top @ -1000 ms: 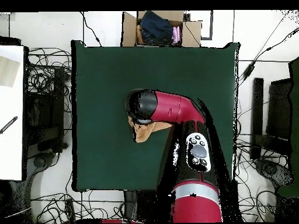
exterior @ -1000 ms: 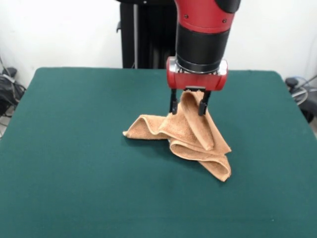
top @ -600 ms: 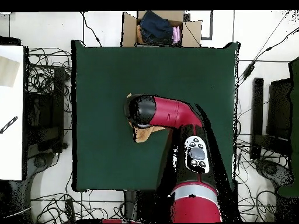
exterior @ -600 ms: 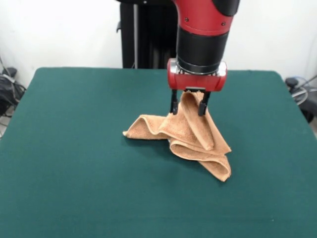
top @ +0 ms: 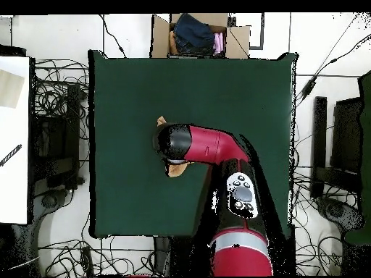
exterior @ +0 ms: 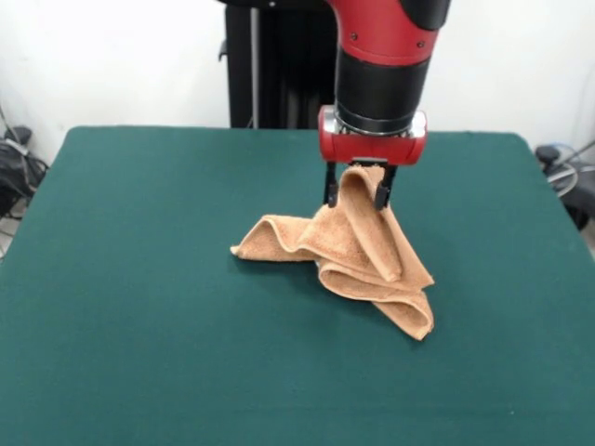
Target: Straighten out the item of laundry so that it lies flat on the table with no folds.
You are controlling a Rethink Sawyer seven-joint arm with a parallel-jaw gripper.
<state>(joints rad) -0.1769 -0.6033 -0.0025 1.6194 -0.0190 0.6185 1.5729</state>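
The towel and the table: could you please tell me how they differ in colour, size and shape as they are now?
The towel is tan; the table is dark green. The towel is small and covers only a patch near the middle; the table is far larger. The towel is bunched in folds, its top pinched up in the gripper; the table lies flat. Both look like soft cloth.

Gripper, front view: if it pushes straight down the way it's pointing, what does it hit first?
The gripper points straight down and is shut on a peak of the towel. Going down, it would likely press into the towel's bunched folds first, then the table beneath.
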